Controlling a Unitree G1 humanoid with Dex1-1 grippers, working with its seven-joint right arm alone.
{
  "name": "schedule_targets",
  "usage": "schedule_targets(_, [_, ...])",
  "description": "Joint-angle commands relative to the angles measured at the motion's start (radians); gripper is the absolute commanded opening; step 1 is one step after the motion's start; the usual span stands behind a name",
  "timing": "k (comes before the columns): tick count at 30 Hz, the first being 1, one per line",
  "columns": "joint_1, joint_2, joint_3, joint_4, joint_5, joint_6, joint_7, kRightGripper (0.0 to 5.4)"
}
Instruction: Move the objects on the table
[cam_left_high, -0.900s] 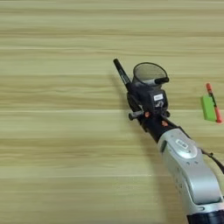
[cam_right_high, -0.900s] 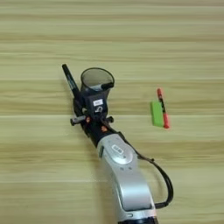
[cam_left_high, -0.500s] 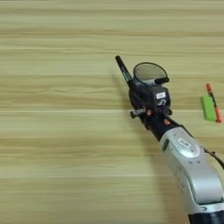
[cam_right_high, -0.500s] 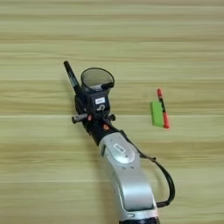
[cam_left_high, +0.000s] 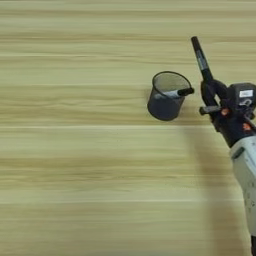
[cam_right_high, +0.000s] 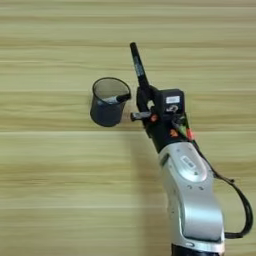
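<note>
A dark mesh pen cup (cam_left_high: 166, 99) (cam_right_high: 107, 103) stands upright on the wooden table (cam_left_high: 75, 150). A short dark pen-like end (cam_left_high: 183, 92) rests against its right rim. Just right of the cup, my right gripper (cam_left_high: 210, 92) (cam_right_high: 143, 96) is shut on the lower end of a long black marker (cam_left_high: 200, 57) (cam_right_high: 137, 62). The marker points away from me and a little to the left. It is apart from the cup. The silver forearm (cam_right_high: 192, 200) runs down to the bottom edge.
A black cable (cam_right_high: 240, 200) loops out on the right side of the forearm. Bare wood lies left of and behind the cup.
My gripper has carried the black marker to the right, from the cup's left side to its right side. The cup now shows whole. The arm now covers the green block and red pen.
</note>
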Motion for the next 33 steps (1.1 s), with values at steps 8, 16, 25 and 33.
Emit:
schedule_targets(8, [-0.023,-0.030,-0.084,0.052,0.035,-0.031,-0.006,1.07])
schedule_targets(16, [-0.021,-0.014,-0.046,0.205,0.019,-0.049,-0.003,1.07])
schedule_targets(25, [-0.017,-0.005,-0.021,0.264,0.008,-0.055,-0.010,1.07])
schedule_targets(33, [-0.014,0.008,0.007,0.336,-0.011,-0.063,-0.014,1.07])
